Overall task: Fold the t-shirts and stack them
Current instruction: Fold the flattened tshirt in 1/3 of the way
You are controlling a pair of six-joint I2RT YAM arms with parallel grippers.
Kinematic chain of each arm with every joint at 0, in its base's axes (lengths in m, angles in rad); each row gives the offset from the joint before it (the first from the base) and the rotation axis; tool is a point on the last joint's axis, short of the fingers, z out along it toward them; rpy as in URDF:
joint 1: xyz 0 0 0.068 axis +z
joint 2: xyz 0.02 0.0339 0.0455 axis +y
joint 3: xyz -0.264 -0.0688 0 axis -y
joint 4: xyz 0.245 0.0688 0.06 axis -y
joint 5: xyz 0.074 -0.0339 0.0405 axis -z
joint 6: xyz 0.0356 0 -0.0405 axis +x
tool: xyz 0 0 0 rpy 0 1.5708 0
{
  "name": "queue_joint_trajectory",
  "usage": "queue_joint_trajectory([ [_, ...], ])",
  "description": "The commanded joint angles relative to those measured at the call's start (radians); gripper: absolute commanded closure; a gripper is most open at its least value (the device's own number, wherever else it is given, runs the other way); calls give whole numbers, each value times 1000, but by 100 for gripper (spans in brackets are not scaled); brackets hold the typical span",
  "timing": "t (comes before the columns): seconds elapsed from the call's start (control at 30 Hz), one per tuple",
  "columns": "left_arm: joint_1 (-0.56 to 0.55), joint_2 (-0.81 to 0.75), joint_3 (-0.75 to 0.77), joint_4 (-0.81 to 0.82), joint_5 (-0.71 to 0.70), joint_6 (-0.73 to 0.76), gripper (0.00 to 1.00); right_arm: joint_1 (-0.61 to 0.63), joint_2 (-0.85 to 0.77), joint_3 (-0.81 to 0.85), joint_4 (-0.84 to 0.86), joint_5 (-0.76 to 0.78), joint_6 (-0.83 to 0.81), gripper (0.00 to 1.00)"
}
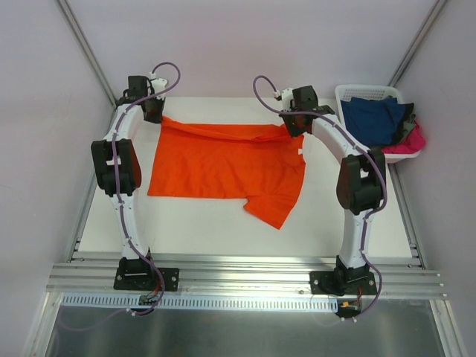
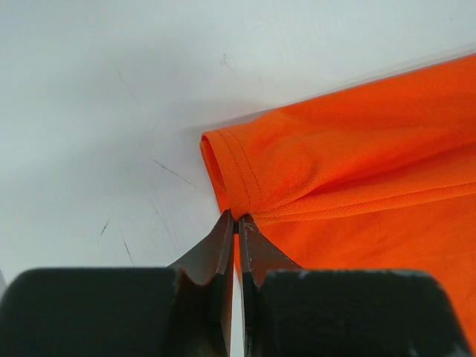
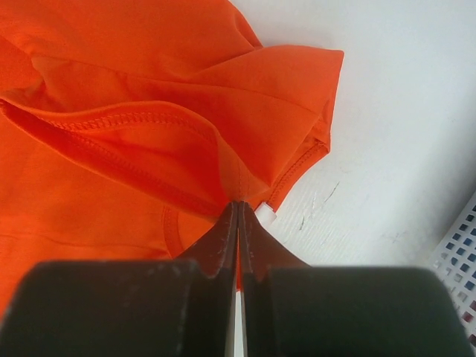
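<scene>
An orange t-shirt (image 1: 223, 160) lies spread on the white table, one sleeve trailing toward the near right. My left gripper (image 1: 155, 111) is at the shirt's far left corner, shut on the cloth. In the left wrist view the gripper (image 2: 236, 217) pinches the fabric at the shirt's bottom hem. My right gripper (image 1: 296, 128) is at the far right corner, shut on the orange t-shirt (image 3: 149, 119); the right wrist view shows this gripper (image 3: 238, 204) clamped on bunched cloth beside a white label (image 3: 266, 214). A navy t-shirt (image 1: 375, 119) and a pink one (image 1: 413, 140) lie in the basket.
A white slotted basket (image 1: 357, 92) stands at the table's far right corner; its wall (image 3: 460, 256) shows at the right edge of the right wrist view. Metal frame rails run along the table's near edge (image 1: 245, 279) and both sides.
</scene>
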Motion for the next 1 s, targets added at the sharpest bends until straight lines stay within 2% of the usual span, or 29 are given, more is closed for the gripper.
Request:
queue_joint_trajectory([
  [0.0,9,16,6,7,-4,-20,100,-2,13,33,-8,-24,-1,99],
  [0.07,9,27,9,6,-4,-27,100,0,20,38,-19,-34,-1,99],
  [0.1,9,32,13,6,-7,-29,96,3,26,43,-31,-41,-5,99],
  [0.13,9,27,14,4,-17,-39,74,3,26,46,-43,-44,-15,94],
  [0.17,9,18,2,0,-22,-43,31,4,20,40,-49,-35,-13,84],
  [0.2,9,3,-7,-4,-24,-47,18,1,-11,30,-48,-26,-12,61],
  [0.23,12,-35,-36,-2,-21,-53,4,0,-29,23,-43,-15,-10,50],
  [0.3,13,-76,-56,-2,-2,-58,1,-13,-84,15,-36,-5,1,36],
  [0.4,27,-116,-50,-1,9,-87,1,-20,-106,26,-34,3,-16,32],
  [0.67,27,-39,74,-10,-16,-125,1,-24,-4,96,-45,-27,25,32],
  [0.97,19,76,157,-30,29,-181,2,-30,104,168,-34,-27,90,32],
])
